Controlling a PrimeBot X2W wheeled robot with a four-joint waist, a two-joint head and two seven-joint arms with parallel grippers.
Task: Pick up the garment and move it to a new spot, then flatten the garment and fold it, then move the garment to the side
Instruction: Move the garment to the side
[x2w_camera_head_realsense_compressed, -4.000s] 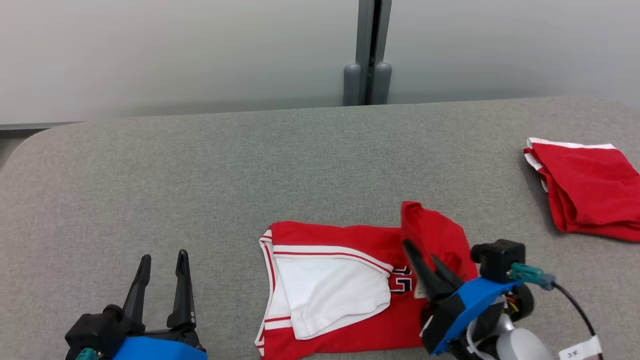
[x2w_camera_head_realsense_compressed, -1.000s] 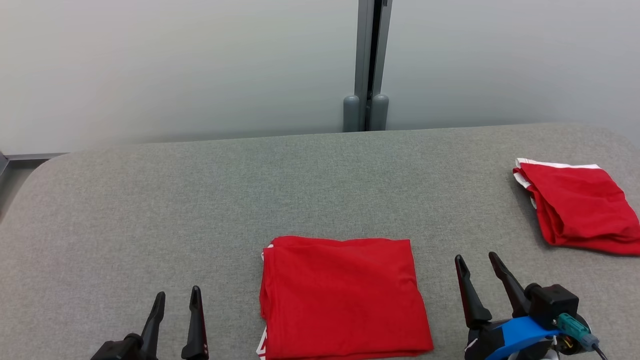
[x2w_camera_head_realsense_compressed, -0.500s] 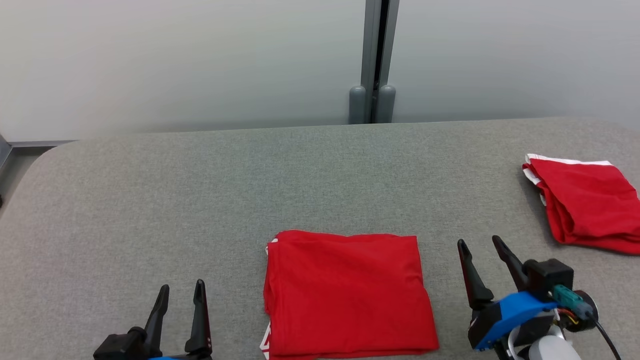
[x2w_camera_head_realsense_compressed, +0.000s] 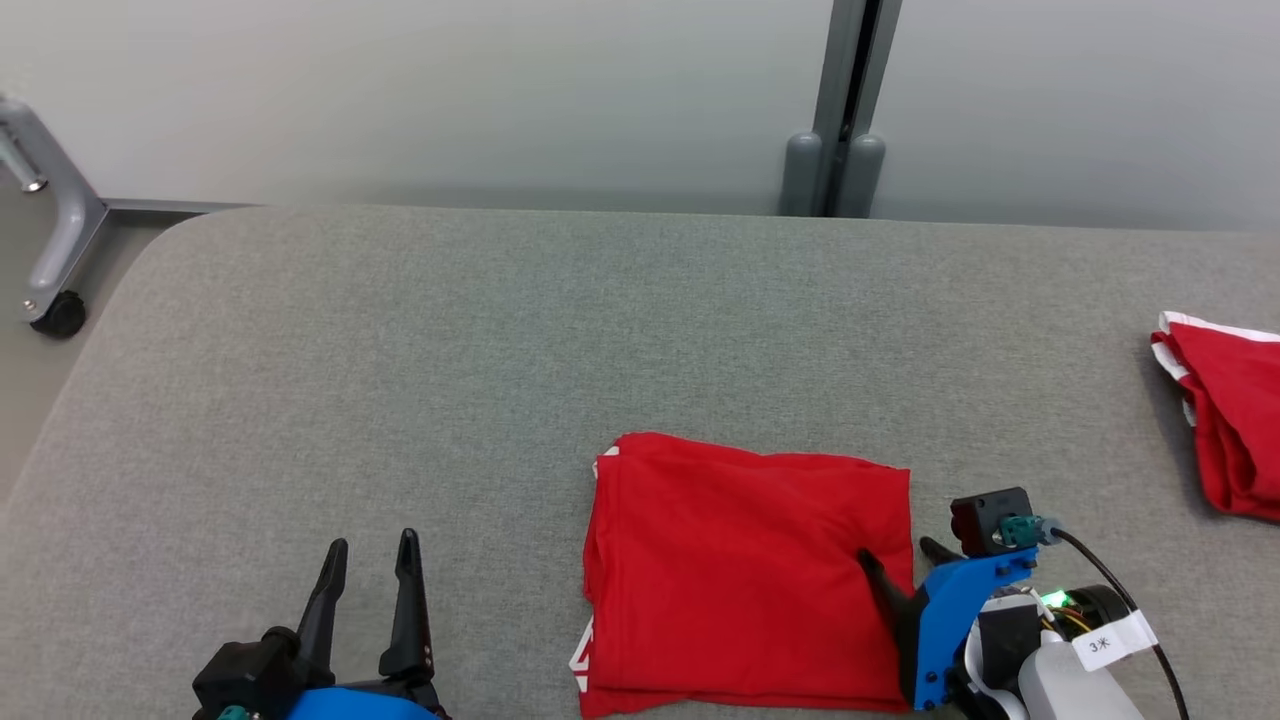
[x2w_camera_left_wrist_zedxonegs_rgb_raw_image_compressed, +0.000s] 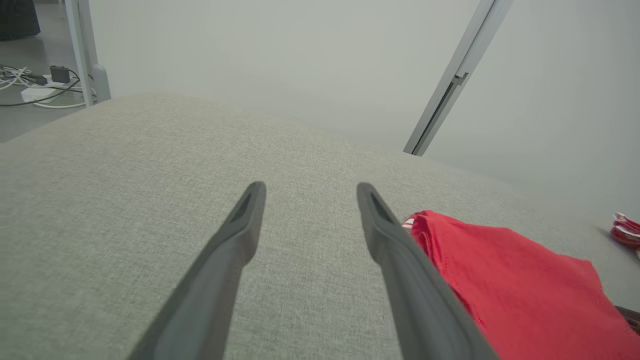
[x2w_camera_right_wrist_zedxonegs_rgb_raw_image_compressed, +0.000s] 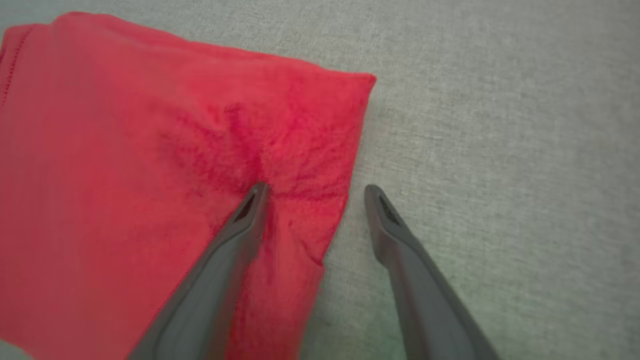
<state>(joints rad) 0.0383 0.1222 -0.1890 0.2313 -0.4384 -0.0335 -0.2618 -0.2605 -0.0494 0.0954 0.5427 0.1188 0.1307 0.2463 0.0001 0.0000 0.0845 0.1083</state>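
1. While the folded red garment (x2w_camera_head_realsense_compressed: 745, 570) lies flat on the grey worktop (x2w_camera_head_realsense_compressed: 450, 340), near the robot's side and a little right of the middle, the right claw (x2w_camera_head_realsense_compressed: 897, 550) stands over the garment's right-hand border.
2. Its jaws are spread wide and grip nothing. One finger (x2w_camera_right_wrist_zedxonegs_rgb_raw_image_compressed: 235, 235) presses into the cloth and puckers it. The other comes down on bare worktop just beside the hem, seemingly touching it, though the blur leaves that unsure.
3. The left claw (x2w_camera_head_realsense_compressed: 373, 540) sits at the lower left, jaws likewise apart and empty, well clear of the garment's left edge.
4. A second red garment (x2w_camera_head_realsense_compressed: 1225, 430) lies at the worktop's far right, well apart from the first.
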